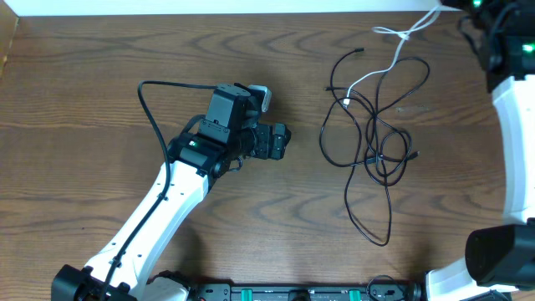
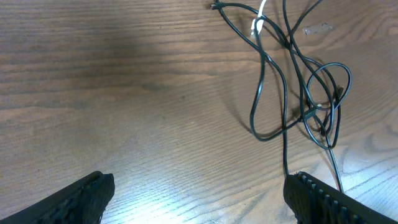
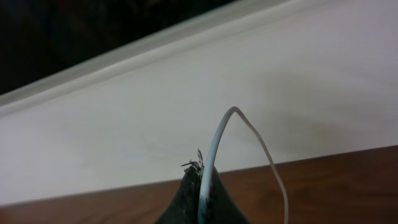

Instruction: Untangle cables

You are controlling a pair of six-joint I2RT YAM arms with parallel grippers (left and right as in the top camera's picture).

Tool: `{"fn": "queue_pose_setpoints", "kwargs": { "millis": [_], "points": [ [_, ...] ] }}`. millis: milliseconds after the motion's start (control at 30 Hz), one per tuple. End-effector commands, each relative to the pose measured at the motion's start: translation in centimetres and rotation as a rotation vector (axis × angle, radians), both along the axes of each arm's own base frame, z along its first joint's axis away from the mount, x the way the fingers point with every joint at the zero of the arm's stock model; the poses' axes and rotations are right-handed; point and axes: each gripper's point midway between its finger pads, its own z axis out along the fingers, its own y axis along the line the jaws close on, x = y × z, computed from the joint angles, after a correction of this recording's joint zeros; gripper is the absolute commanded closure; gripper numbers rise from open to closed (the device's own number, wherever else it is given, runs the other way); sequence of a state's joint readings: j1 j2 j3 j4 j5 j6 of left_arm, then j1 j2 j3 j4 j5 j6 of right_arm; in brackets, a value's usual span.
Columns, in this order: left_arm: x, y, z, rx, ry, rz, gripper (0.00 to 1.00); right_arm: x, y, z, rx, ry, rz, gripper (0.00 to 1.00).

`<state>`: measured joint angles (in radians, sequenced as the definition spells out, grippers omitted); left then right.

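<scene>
A knot of thin black cables (image 1: 376, 142) lies on the wooden table right of centre, also in the left wrist view's upper right (image 2: 305, 93). A white cable (image 1: 393, 63) runs from that knot up toward the far right corner. There my right gripper (image 1: 456, 7) is shut on it; in the right wrist view the white cable (image 3: 217, 137) rises from between the closed jaws (image 3: 202, 180) and loops back down. My left gripper (image 1: 277, 140) is open, hovering left of the tangle, holding nothing. Its fingers (image 2: 81, 199) stand wide apart, the right one close to a black strand.
The table's back edge and a pale wall (image 3: 186, 93) lie just past the right gripper. The left arm's own thick black cable (image 1: 150, 109) arcs over the table at the left. The right arm's white body (image 1: 514, 142) runs along the right edge.
</scene>
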<state>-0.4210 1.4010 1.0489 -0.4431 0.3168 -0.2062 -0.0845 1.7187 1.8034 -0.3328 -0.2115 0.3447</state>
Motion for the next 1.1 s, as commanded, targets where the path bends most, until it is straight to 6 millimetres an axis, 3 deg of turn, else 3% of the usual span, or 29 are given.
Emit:
{"fn": "queue_pose_setpoints", "kwargs": {
  "millis": [0, 167, 300, 433, 533, 633, 900, 1000, 1067],
  "points": [
    [-0.1, -0.2, -0.3, -0.003, 0.012, -0.01, 0.08, -2.0, -3.5, 4.1, -0.081, -0.098, -0.084, 0.99],
    [-0.1, -0.2, -0.3, -0.003, 0.012, -0.01, 0.08, -4.3, -8.5, 6.7, -0.104, -0.146, -0.223, 0.99],
    [-0.1, -0.2, -0.3, -0.003, 0.012, -0.01, 0.08, -7.7, -14.5, 7.8, -0.146, -0.128, -0.478, 0.99],
    [-0.1, -0.2, -0.3, -0.003, 0.012, -0.01, 0.07, -13.3, -20.9, 6.3, -0.254, 0.02, -0.853, 0.99],
    [-0.1, -0.2, -0.3, -0.003, 0.011, -0.01, 0.08, -16.7, -23.6, 5.0, -0.348, 0.145, -1.032, 0.99],
    [-0.1, -0.2, -0.3, -0.003, 0.011, -0.01, 0.08, -18.0, -24.5, 3.5, -0.37, 0.229, -1.073, 0.99],
    [-0.2, -0.2, -0.3, -0.002, 0.015, -0.01, 0.08, -19.4, -24.5, -0.1, -0.335, 0.384, -1.076, 0.99],
    [-0.2, -0.2, -0.4, 0.0, 0.018, -0.01, 0.08, -18.9, -23.2, -2.1, -0.231, 0.423, -1.007, 0.99],
    [-0.2, -0.2, -0.4, -0.001, 0.018, -0.01, 0.08, -18.0, -21.2, -4.0, -0.107, 0.453, -0.902, 0.99]
  ]
}}
